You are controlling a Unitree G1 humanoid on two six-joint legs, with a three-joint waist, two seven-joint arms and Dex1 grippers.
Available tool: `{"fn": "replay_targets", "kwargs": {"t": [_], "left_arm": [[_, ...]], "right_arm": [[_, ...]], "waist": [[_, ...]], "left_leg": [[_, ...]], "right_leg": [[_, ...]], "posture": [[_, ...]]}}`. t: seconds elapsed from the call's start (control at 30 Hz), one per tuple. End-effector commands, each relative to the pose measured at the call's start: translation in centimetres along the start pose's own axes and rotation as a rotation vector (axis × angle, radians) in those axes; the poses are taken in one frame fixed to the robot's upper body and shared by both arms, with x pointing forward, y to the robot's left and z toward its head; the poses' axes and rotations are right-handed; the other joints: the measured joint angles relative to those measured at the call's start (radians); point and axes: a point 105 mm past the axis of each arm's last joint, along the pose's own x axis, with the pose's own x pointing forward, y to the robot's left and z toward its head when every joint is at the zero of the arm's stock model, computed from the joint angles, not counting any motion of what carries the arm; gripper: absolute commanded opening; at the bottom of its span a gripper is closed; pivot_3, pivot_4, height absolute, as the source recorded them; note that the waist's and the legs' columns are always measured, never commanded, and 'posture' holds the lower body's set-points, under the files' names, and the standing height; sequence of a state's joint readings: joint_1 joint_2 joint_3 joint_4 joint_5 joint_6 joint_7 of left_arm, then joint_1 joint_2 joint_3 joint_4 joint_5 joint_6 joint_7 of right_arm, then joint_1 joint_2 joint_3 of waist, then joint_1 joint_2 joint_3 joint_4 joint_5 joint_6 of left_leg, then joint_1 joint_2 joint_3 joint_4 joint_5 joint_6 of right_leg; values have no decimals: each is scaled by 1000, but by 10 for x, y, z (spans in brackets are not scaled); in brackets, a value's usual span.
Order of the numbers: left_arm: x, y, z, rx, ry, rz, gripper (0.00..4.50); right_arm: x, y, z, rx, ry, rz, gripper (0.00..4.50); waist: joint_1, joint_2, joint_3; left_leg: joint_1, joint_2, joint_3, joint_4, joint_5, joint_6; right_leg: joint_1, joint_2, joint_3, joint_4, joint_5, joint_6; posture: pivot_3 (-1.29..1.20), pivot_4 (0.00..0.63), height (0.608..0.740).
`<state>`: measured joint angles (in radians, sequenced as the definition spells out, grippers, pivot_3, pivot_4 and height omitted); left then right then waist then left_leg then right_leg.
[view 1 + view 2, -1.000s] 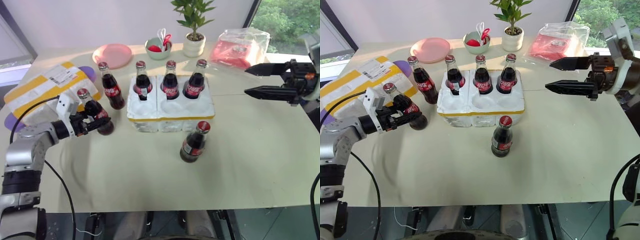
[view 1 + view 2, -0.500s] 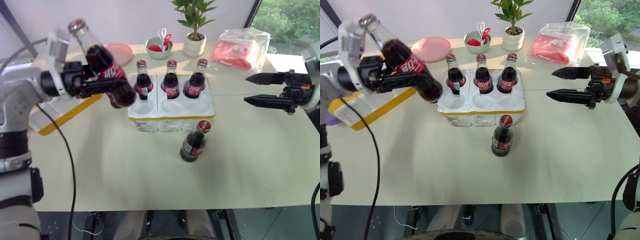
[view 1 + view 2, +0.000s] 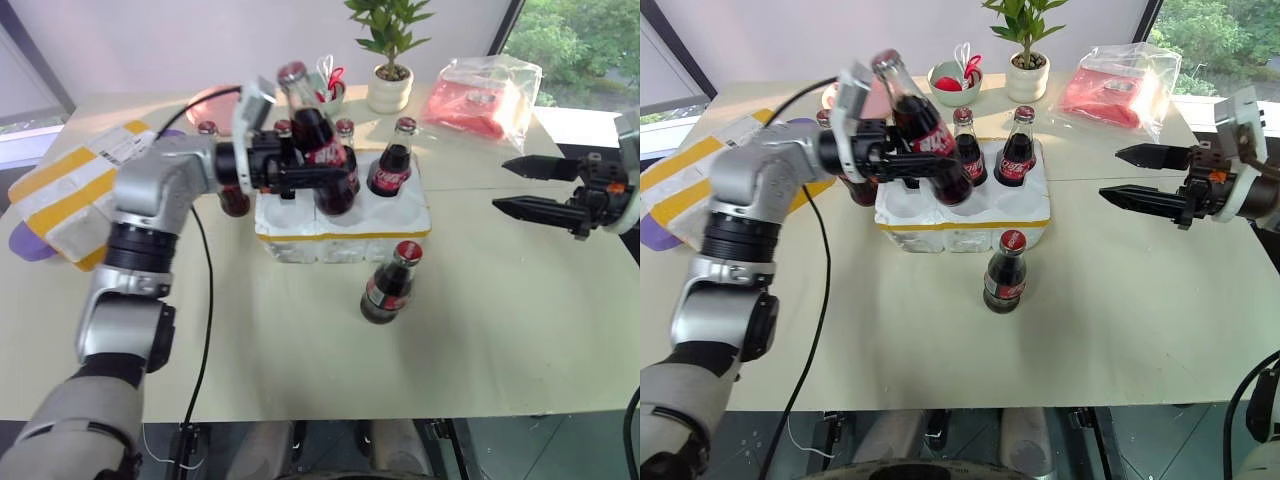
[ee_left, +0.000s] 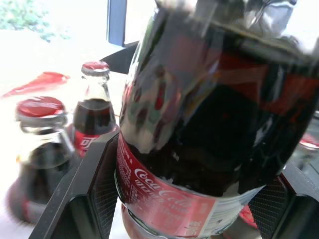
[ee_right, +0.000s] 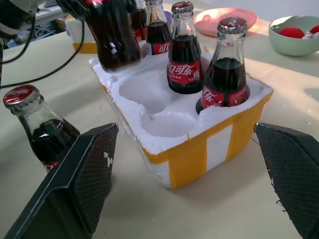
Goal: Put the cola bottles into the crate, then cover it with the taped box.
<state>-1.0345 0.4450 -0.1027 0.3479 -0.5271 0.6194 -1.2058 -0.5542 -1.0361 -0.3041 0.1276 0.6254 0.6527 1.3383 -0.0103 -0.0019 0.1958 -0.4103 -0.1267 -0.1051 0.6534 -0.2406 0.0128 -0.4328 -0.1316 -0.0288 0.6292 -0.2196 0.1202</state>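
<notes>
A: What has the left pincer (image 3: 300,172) got?

B: It is clamped on a cola bottle (image 3: 318,150), which hangs tilted in the air over the crate (image 3: 340,222), cap leaning away toward the left. The right pincer (image 3: 535,187) stands wide open and empty, off beside the crate's right end.

A: So which step is this?

B: Loading, I'd say. Three bottles stand in the back wells; the front wells (image 5: 149,92) look empty. One bottle (image 3: 388,284) waits on the tabletop (image 3: 300,340) just in front of the crate, another (image 3: 215,165) partly hidden behind the left arm.

A: And the next move?

B: Probably righting the bottle, lining its base over a free front well and lowering it straight in. The taped box (image 3: 80,190) lies at the tabletop's left edge, so covering comes much later.
</notes>
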Motion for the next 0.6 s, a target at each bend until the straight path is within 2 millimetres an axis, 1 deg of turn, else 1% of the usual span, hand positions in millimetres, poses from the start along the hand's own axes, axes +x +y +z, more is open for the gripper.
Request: {"fn": "replay_targets", "kwargs": {"t": [0.03,0.13,0.2,0.33,0.47,0.5,0.53,0.57,0.6], "left_arm": [[8,2,12,118,1,-3,2822],[19,4,1,115,15,-8,2822],[24,11,-12,144,57,32,2822],[29,21,-32,218,133,94,2822],[32,22,-48,221,163,112,2822],[32,20,-51,214,163,108,3851],[33,19,-52,207,163,105,4254],[32,18,-54,203,162,102,4455],[32,16,-54,194,158,100,4455]], "right_arm": [[-1,8,16,-47,-51,-11,4500],[4,12,15,-46,-51,-14,4500],[7,13,15,-46,-50,-20,4500],[12,13,17,-46,-55,-29,4500],[18,11,21,-48,-63,-34,4500],[19,10,22,-48,-63,-34,4500],[20,10,22,-48,-64,-34,4500],[21,10,22,-48,-64,-33,4500],[23,9,23,-48,-65,-32,4500]], "waist": [[-1,0,0],[0,0,0],[2,0,0],[6,0,0],[2,0,0],[1,0,0],[2,0,0],[2,0,0],[2,0,0]], "left_leg": [[0,0,0,0,-1,1],[0,0,0,0,-1,2],[0,0,0,0,-1,2],[0,-1,0,1,-1,3],[0,0,0,1,-1,3],[0,0,0,1,-2,4],[0,0,0,1,-2,4],[0,0,0,1,-2,4],[0,0,0,1,-2,4]], "right_leg": [[0,0,0,0,0,0],[0,0,0,0,0,0],[0,0,0,0,0,0],[1,0,0,0,0,0],[0,0,0,0,0,0],[0,0,0,0,0,1],[0,0,0,0,0,1],[1,0,0,0,0,1],[1,0,0,0,0,1]], "posture": [[0,150,740],[0,150,740],[0,150,740],[0,150,740],[0,150,740],[0,150,740],[0,150,740],[0,150,740],[0,150,740]]}}
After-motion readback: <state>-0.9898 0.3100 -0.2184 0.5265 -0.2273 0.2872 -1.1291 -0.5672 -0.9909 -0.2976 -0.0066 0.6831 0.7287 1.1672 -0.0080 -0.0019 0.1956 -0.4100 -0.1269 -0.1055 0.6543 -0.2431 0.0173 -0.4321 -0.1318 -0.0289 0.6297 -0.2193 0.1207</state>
